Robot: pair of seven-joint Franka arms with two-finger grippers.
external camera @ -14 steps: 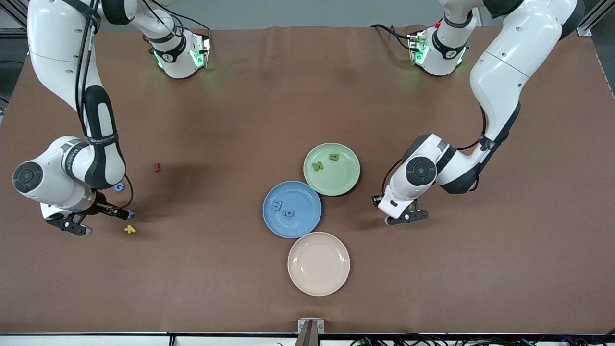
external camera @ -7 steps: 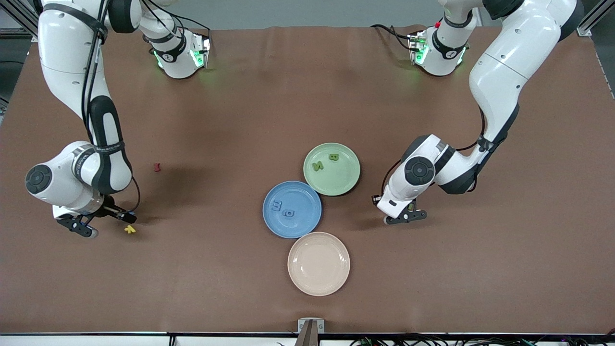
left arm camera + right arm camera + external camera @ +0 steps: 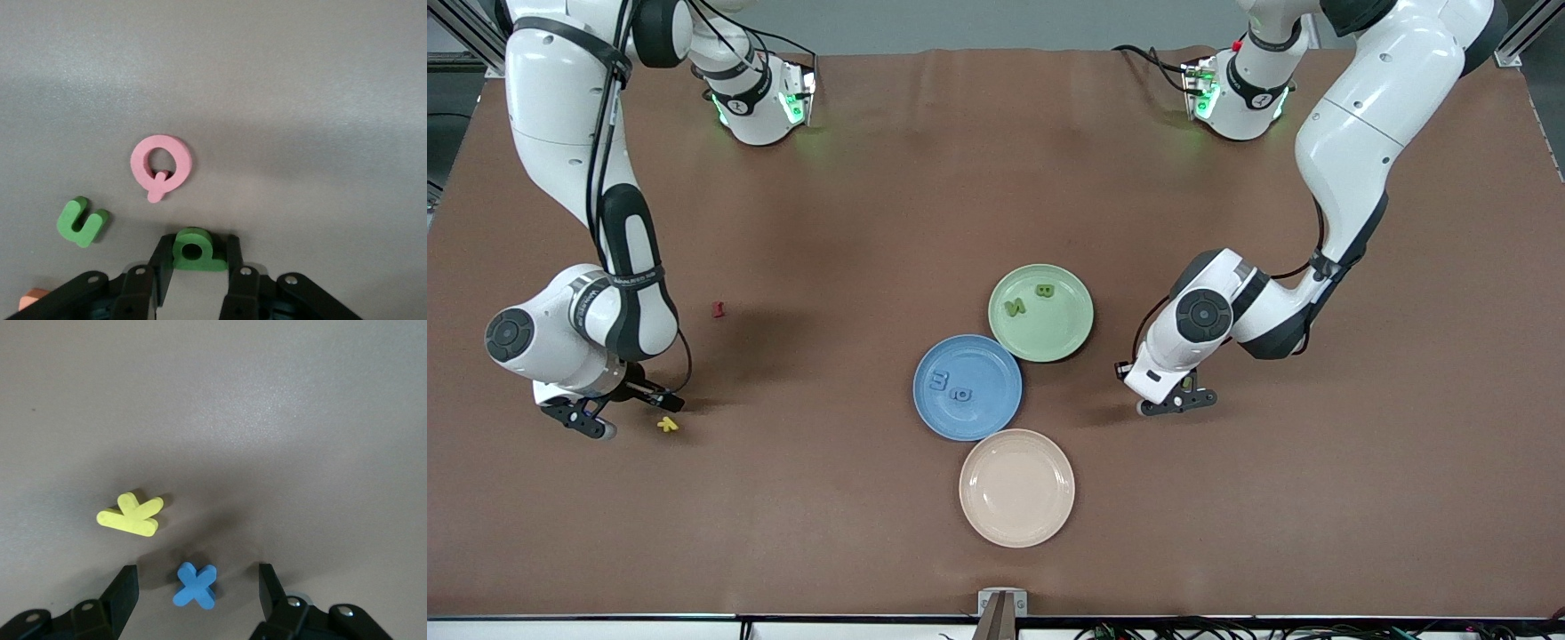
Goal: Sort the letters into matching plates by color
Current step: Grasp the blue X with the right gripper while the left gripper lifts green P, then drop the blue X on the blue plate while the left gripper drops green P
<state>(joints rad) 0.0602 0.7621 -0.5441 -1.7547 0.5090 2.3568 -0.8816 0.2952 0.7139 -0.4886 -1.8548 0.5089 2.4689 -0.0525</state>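
Left gripper [image 3: 192,280] pinching green P [image 3: 193,249], right gripper [image 3: 198,587] spread over blue X [image 3: 196,585]; blue and green plates hold two each, rest unsorted.

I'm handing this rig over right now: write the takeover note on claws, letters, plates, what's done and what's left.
Left claw: low over the table toward the left arm's end, fingers against a green P-shaped letter.
Right claw: low toward the right arm's end, open around a blue X, not yet gripped.
Done: two blue letters in the blue plate; two green letters in the green plate.
Left: the green P, a green U beside it, the blue X. The pink Q, yellow letter, red letter and beige plate stay out.
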